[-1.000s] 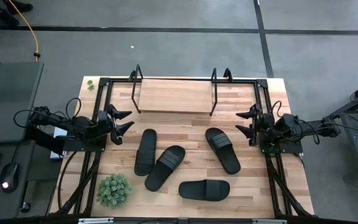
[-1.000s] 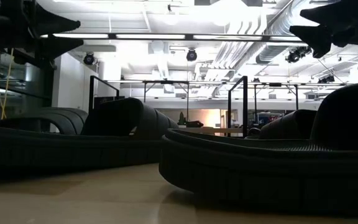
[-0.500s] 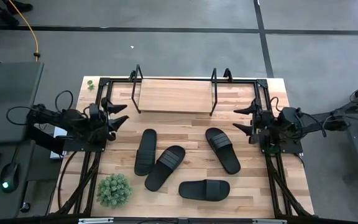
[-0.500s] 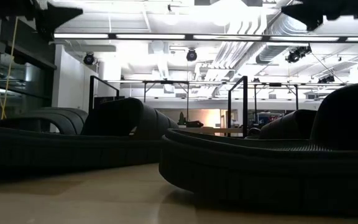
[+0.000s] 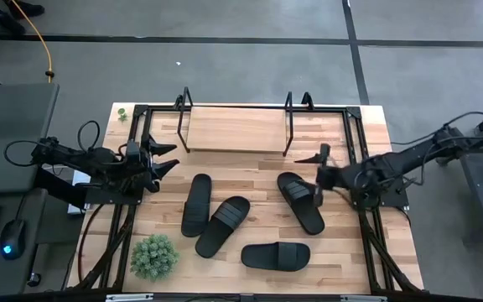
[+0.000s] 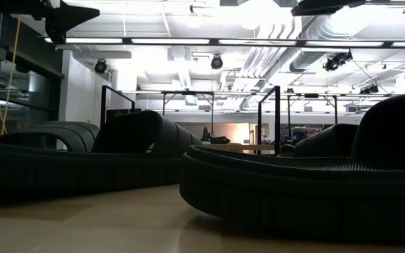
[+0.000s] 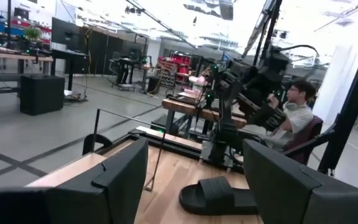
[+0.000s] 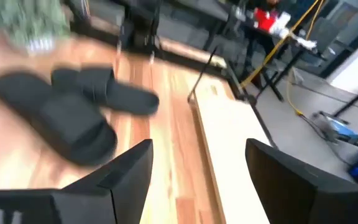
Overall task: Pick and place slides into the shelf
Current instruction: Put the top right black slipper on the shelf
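Four black slides lie soles down on the wooden table in the high view: two side by side [image 5: 195, 204] [image 5: 223, 226], one to the right [image 5: 300, 201], one near the front edge [image 5: 276, 254]. The shelf [image 5: 235, 130] stands at the far edge, its light board between black wire end frames. My left gripper [image 5: 162, 159] hovers open at the table's left side, left of the shelf. My right gripper [image 5: 320, 174] hangs open above the right slide's far end, touching nothing. The right wrist view shows two slides [image 8: 58, 121] [image 8: 107, 93] and the shelf board [image 8: 229, 149].
A small green potted plant [image 5: 154, 257] stands at the near left corner. Black frame rails [image 5: 141, 134] [image 5: 355, 134] run along both table sides. In the left wrist view a seated person [image 7: 294, 115] shows in the room beyond the right arm.
My right gripper has reached out from the table's right edge toward the middle and now hangs over the right slide's far end, still open. My left gripper has risen. The slides and shelf have not moved.
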Motion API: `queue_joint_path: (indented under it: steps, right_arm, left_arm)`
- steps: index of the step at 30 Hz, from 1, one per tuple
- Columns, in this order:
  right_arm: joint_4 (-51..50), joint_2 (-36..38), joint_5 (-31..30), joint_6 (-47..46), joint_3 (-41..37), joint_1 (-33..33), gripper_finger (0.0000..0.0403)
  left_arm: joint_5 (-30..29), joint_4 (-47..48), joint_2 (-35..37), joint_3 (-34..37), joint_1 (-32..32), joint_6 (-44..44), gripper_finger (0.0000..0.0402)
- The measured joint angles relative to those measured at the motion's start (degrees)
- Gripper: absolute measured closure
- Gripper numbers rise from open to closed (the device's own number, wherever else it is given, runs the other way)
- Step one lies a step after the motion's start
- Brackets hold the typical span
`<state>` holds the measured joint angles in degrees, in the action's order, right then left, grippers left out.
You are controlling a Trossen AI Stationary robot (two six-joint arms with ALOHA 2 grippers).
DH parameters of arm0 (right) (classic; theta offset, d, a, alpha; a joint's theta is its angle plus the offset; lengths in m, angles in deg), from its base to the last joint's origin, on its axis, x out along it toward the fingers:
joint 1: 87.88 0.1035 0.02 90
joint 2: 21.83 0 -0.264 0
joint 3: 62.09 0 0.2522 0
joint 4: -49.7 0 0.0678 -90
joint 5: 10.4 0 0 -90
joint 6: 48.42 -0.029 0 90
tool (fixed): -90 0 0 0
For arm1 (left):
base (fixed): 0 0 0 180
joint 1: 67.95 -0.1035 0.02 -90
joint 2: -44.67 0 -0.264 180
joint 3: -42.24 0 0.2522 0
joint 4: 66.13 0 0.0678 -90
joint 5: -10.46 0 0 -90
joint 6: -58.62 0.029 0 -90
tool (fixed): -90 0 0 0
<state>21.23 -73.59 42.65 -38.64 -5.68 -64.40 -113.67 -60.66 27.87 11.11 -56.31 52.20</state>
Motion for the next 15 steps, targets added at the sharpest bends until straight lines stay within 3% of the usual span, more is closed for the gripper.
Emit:
queue_joint_path:
  steps: [7,15]
  right_arm:
    - [-15.7,-12.4,-13.6,-7.1,9.3,7.3,0.0155]
    - [-25.7,-23.8,-16.2,-13.2,13.1,10.9,0.0155]
  left_arm:
    - [-0.2,0.4,0.0,0.0,0.0,0.1,0.0156]
    - [-0.2,0.4,0.0,0.0,0.0,0.1,0.0156]
